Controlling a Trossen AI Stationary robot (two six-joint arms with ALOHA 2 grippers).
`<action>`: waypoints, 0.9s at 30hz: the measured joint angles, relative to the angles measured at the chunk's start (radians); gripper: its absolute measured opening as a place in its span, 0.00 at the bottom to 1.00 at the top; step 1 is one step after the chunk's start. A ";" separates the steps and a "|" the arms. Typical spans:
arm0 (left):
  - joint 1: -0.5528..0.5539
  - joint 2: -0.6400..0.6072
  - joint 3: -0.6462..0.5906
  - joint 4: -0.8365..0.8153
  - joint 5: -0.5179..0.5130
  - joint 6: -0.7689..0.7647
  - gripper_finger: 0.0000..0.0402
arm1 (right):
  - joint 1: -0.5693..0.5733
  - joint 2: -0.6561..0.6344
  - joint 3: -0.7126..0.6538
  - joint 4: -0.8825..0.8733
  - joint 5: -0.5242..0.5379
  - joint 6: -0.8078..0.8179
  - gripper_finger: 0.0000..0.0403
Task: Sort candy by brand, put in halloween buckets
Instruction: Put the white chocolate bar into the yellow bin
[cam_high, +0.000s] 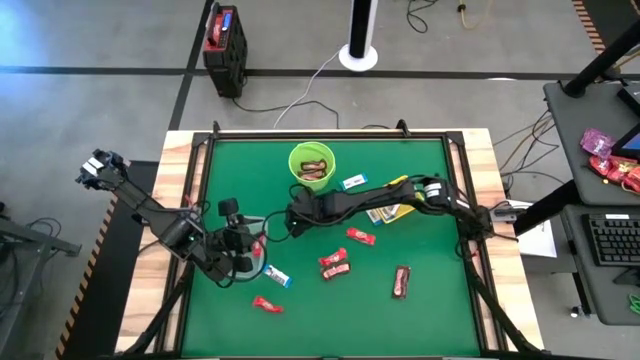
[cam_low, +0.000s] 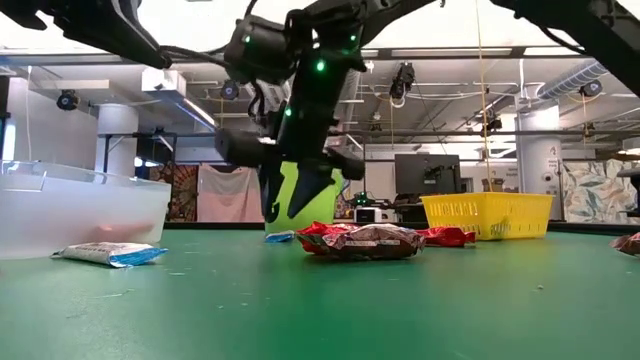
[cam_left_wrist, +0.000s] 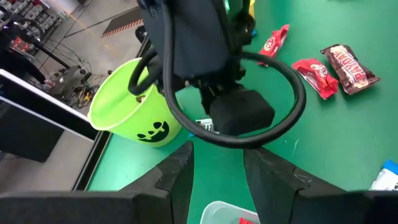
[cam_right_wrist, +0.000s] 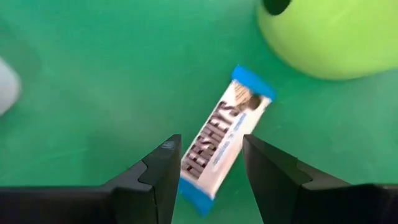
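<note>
One blue-and-white wrapped Hershey's bar (cam_right_wrist: 221, 142) between my right gripper (cam_right_wrist: 208, 168) fingers, jaws apart; probably light, slippery; grip mid-length. Left gripper (cam_left_wrist: 217, 171) apart, idle.

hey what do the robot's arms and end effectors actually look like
Both arms are dark, near-black and jointed. The right end effector has two flat, angular, stepped black fingers; the left end effector matches. A thick black cable loops off the right arm, where a small green light glows.
</note>
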 joint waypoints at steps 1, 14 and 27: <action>0.000 0.000 0.000 0.000 0.000 0.000 0.31 | 0.001 0.005 0.000 0.000 0.024 -0.001 0.41; 0.000 0.001 0.000 0.002 0.014 -0.023 0.31 | 0.013 0.009 -0.049 0.063 0.100 -0.002 0.41; 0.001 0.001 -0.001 0.005 0.013 -0.028 0.31 | 0.017 0.009 -0.132 0.165 0.156 0.017 0.55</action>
